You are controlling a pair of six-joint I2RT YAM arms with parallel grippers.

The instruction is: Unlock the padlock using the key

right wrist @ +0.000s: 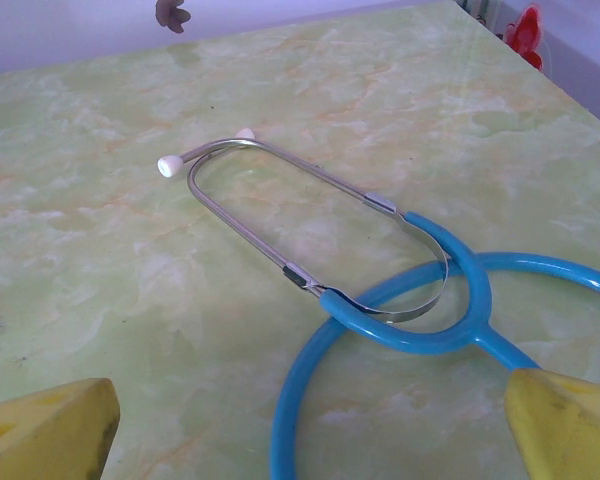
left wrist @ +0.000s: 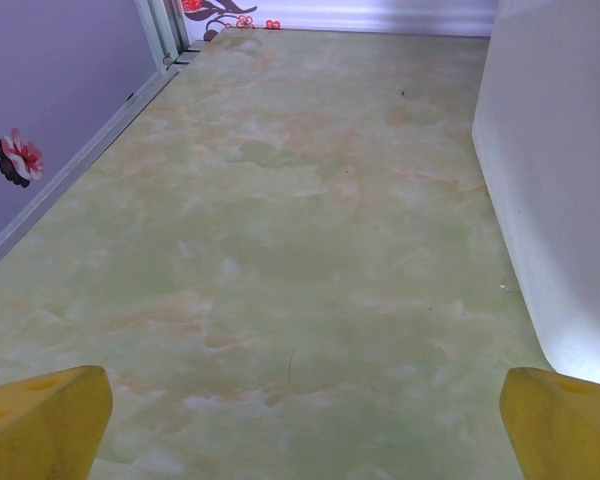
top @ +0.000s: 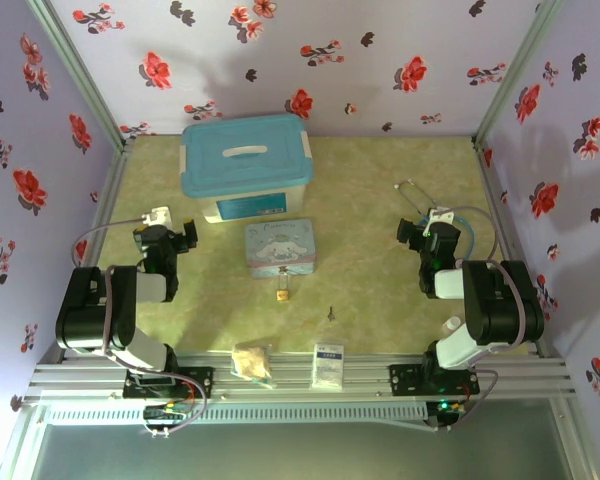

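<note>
Both my claws are wide open and hold nothing. My left claw [left wrist: 305, 425] hangs low over bare table, next to the big box with the blue lid [top: 246, 165]. My right claw [right wrist: 305, 430] hangs low over the blue stethoscope [right wrist: 420, 300].

The padlock [top: 282, 294] sits in the middle of the table, just in front of the cartoon tin [top: 280, 247]. The key [top: 330, 312] lies near it, a bit to the right and closer to me. Neither claw is near them yet.

I think the key is the hard bit. It is tiny and lies flat, so my fat yellow fingers [right wrist: 45, 430] could slide over it or push it away. If I grab it crooked, it will not go into the lock.

The padlock is small and light too. It could tip or skid if I poke it, and I could bump the tin beside it.

My right claw could also catch on the stethoscope tube and drag it along
</note>
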